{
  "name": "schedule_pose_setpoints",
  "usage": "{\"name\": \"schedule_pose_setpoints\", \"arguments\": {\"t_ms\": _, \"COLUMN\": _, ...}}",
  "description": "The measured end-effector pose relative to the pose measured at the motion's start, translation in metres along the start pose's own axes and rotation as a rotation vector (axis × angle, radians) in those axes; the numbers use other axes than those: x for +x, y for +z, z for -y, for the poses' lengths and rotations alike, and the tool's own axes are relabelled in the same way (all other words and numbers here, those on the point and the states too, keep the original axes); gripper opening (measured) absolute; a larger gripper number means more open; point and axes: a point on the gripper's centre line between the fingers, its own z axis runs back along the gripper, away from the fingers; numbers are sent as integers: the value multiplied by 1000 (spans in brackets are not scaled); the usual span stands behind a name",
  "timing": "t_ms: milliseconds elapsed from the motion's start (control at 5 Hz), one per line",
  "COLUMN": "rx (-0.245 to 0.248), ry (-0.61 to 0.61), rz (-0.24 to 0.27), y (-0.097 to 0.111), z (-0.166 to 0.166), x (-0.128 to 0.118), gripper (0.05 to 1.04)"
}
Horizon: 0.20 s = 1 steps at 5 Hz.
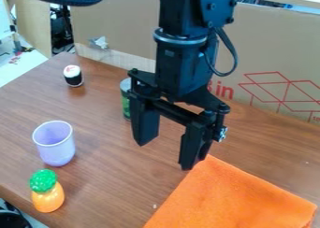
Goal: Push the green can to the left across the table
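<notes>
And here's the gripper (pixel 165 155), hanging at the middle of the frame, fingers wide apart with nothing between them. The orange cloth (pixel 231 199) lies at lower right, its upper corner just beside the right-hand fingertip in view — touching or not, I can't tell. Behind the other finger, partly hidden, stands a green can (pixel 126 103).

Now, handling: soft cloth like this calls for a low, level approach and a pinch on an edge or raised fold; pressing flat would likely just skid it. The can, I'd judge, wants fingers astride its sides, lowered straight so they don't knock it over.

Over to the surface (pixel 112 175), brown wood grain: a lilac cup (pixel 55 145) stands upright at left, open top up, with a toy pineapple (pixel 47 194) just below it, green crown uppermost. A small black-and-white sushi toy (pixel 73 76) stands at upper left. Cardboard (pixel 125 26) walls off the back, red line drawings at right — and beyond, upper left, there's pale floor (pixel 18 68) and a tangle of dark cables.
</notes>
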Motion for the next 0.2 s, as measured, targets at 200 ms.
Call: {"name": "schedule_pose_setpoints", "arguments": {"t_ms": 200, "rx": 0, "ry": 0, "rz": 0, "y": 0, "z": 0, "x": 0, "gripper": 1001}}
